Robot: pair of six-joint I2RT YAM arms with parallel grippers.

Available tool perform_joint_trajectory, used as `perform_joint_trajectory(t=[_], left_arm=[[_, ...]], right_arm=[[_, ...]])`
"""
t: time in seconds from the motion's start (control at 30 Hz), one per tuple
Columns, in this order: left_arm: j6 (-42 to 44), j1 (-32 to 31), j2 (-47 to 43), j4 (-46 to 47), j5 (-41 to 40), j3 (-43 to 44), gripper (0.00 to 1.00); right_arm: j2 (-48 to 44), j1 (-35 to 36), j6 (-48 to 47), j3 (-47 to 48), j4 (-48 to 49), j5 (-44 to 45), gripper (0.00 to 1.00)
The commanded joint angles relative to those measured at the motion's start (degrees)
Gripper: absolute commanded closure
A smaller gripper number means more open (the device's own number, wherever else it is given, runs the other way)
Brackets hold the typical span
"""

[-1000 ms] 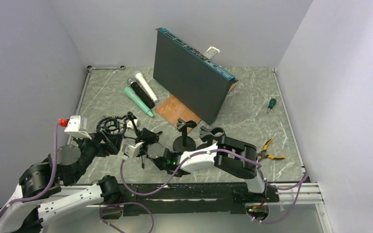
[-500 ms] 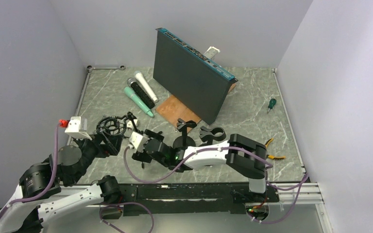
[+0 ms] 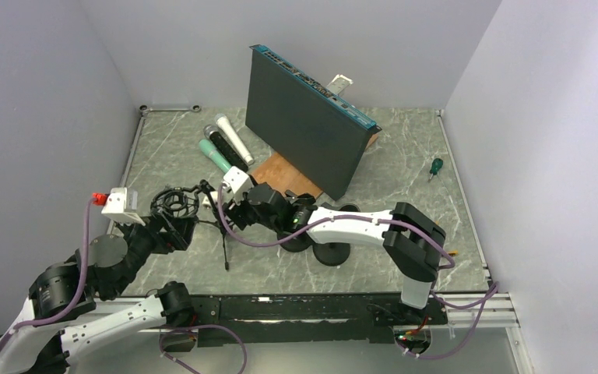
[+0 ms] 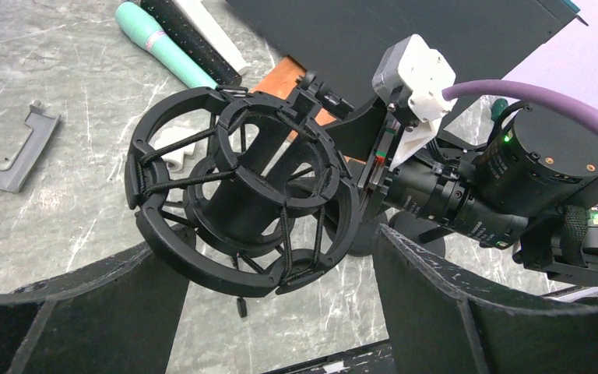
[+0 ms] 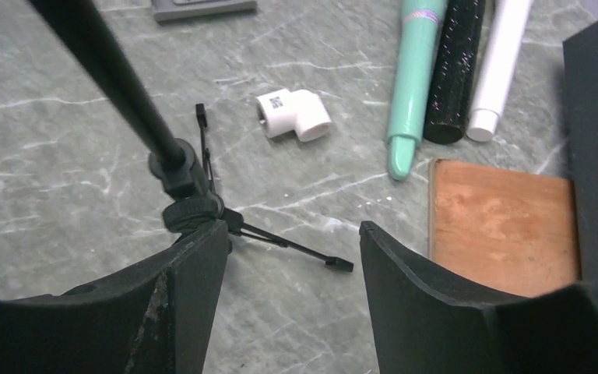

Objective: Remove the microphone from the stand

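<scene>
Your left gripper (image 4: 269, 241) stands wide, a finger at each lower corner of the left wrist view and the black shock mount (image 4: 241, 195) between and just past them; whether either finger touches its ring cannot be told. Your right gripper (image 5: 288, 234) is parted too, with a leg of the stand's tripod showing in the gap. The stand (image 5: 191, 204) has its tripod hub just above the left fingertip, and its pole runs up to the upper left of that frame. The three microphones lie side by side on the table, off the stand, at the upper right of the right wrist view: teal microphone (image 5: 411, 78), black microphone (image 5: 455, 70), white microphone (image 5: 500, 58). From overhead you find them in the upper left of the table, well apart from the mount. A white elbow fitting (image 5: 294, 114) lies between the stand and the teal one; the copper board (image 5: 502, 226) sits just below the microphones' ends, beside the dark panel (image 3: 304, 128).
</scene>
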Motion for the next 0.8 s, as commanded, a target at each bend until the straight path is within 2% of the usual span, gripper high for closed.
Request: perform_joint_trajectory(t=[0.0, 0.13, 0.3, 0.43, 0.63, 0.77], left_arm=[[0.25, -0.12, -0.29, 1.16, 0.73, 0.80, 0.13], [0.22, -0.12, -0.20, 1.01, 0.93, 0.88, 0.13], [0.13, -0.12, -0.54, 0.52, 0.67, 1.19, 0.13], [0.17, -0.12, -0.72, 1.03, 0.82, 0.83, 0.14], [0.15, -0.12, -0.24, 1.49, 1.29, 0.72, 0.14], [0.78, -0.12, 0.14, 2.11, 1.26, 0.72, 0.13]], right_arm=[[0.57, 0.82, -0.61, 3.90, 0.61, -4.07, 0.38], [0.66, 0.77, -0.02, 3.57, 1.77, -8.11, 0.43], [-0.45, 0.77, 1.91, 0.36, 6.21, -11.48, 0.39], [1.06, 0.26, 4.94, 1.49, 7.44, -11.80, 0.38], [3.98, 0.20, 4.00, 4.43, 5.62, -11.64, 0.52], [4.23, 0.19, 2.90, 3.92, 5.97, -10.76, 0.58]])
